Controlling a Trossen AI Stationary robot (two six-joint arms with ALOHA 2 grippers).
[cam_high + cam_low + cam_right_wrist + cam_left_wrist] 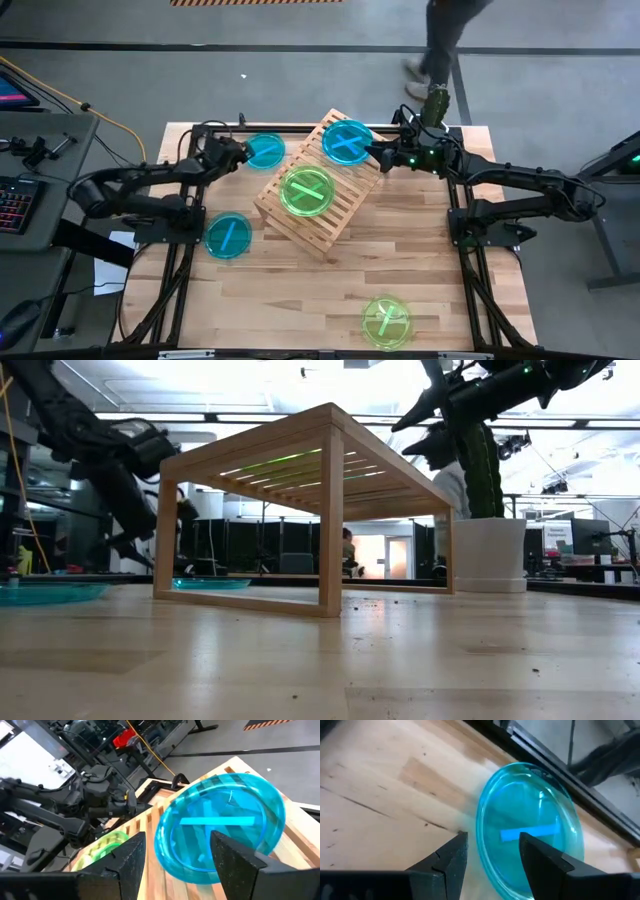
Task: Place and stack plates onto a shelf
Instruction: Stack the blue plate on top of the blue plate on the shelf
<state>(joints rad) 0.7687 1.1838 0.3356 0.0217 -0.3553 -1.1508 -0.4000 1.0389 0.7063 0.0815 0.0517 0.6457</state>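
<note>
- Right claw (378, 158): fingers apart, straddling the rim of a teal plate (346, 141) lying on the shelf (318, 185) at its far corner. Risk: this plate is near the corner; a nudge on withdrawal could tip it off.
- Left claw (243, 152): fingers apart around the near rim of another teal plate (527, 825) on the table (300, 300). Risk: a thin-rim grip may slip.
- A green plate (307, 192) sits mid-shelf.

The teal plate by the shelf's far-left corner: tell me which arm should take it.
Left, probably. The left gripper is beside that teal plate, fingers open around its rim in the left wrist view. The right gripper is busy across the shelf at another teal plate.
</note>
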